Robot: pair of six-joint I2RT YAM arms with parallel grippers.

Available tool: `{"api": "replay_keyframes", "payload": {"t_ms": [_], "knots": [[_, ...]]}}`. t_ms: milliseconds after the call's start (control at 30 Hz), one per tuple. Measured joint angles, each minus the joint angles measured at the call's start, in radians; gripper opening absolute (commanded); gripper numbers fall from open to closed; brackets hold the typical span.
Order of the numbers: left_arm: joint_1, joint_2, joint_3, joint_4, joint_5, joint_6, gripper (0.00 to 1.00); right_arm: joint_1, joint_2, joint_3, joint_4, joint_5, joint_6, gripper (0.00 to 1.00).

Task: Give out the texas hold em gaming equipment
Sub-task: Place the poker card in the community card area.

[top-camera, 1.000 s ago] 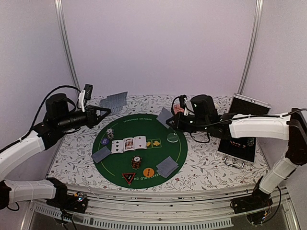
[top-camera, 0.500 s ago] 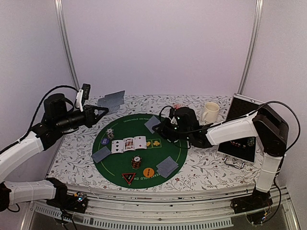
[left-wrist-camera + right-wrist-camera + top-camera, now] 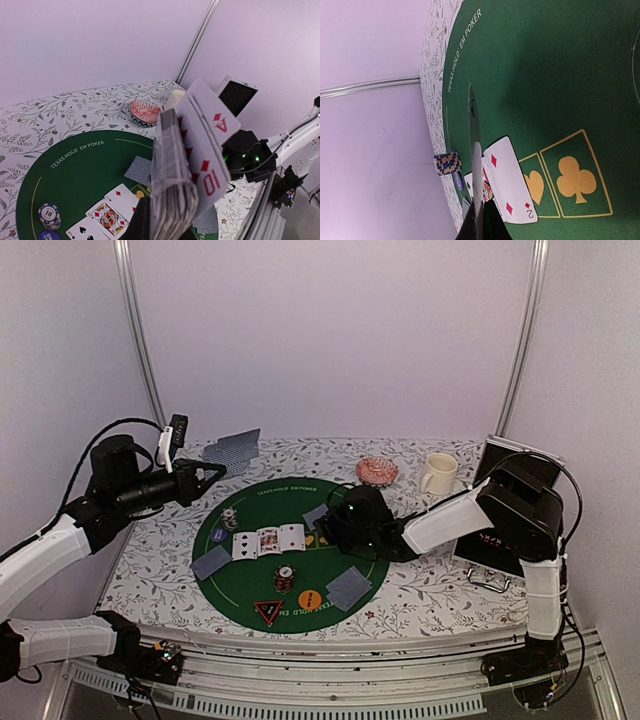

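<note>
The left gripper (image 3: 205,472) is clenched on a thick deck of playing cards (image 3: 172,190), held in the air above the far left part of the floral table (image 3: 150,570). An ace of diamonds (image 3: 215,120) and a ten of diamonds (image 3: 207,177) fan off the front of the deck.

On the round green poker mat (image 3: 245,590) there are two striped chip stacks. One (image 3: 231,518) stands at the left rim, just beside the single blue button (image 3: 219,535). The other (image 3: 285,579) is nearer the front. Below the button lies a small set of face-down cards (image 3: 211,562). Three face-up cards (image 3: 268,540) lie side by side at the centre. At the near rim are one black-and-red triangular marker (image 3: 268,612) and, to its right, one orange button (image 3: 309,597).

The right gripper (image 3: 333,523) reaches in over the mat, its fingers pinched tight on a single grey-blue-backed card (image 3: 315,515). The wrist view shows this card edge-on, just above the felt beside the face-up row. Whether it touches the mat cannot be told. A second face-down set (image 3: 348,587) lies at the mat's near right.

Off the mat, at the far right, stand a pink-patterned bowl (image 3: 377,471), a cream mug (image 3: 437,473) and an open black case (image 3: 505,540).
</note>
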Motion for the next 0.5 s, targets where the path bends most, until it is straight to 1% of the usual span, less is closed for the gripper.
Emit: {"api": "replay_keyframes", "payload": {"t_ms": [233, 367, 433, 500], "knots": [[0.0, -0.001, 0.0, 0.0, 0.002, 0.0, 0.0, 0.005, 0.075, 0.013, 0.031, 0.003, 0.117, 0.05], [0.0, -0.001, 0.0, 0.0, 0.003, 0.0, 0.0, 0.008, 0.096, 0.01, 0.041, -0.005, 0.172, 0.17], [0.0, -0.001, 0.0, 0.0, 0.003, 0.0, 0.0, 0.008, 0.096, 0.01, 0.053, -0.013, 0.187, 0.26], [0.0, -0.001, 0.0, 0.0, 0.004, 0.0, 0.0, 0.01, 0.096, 0.008, 0.069, -0.021, 0.195, 0.28]]}}
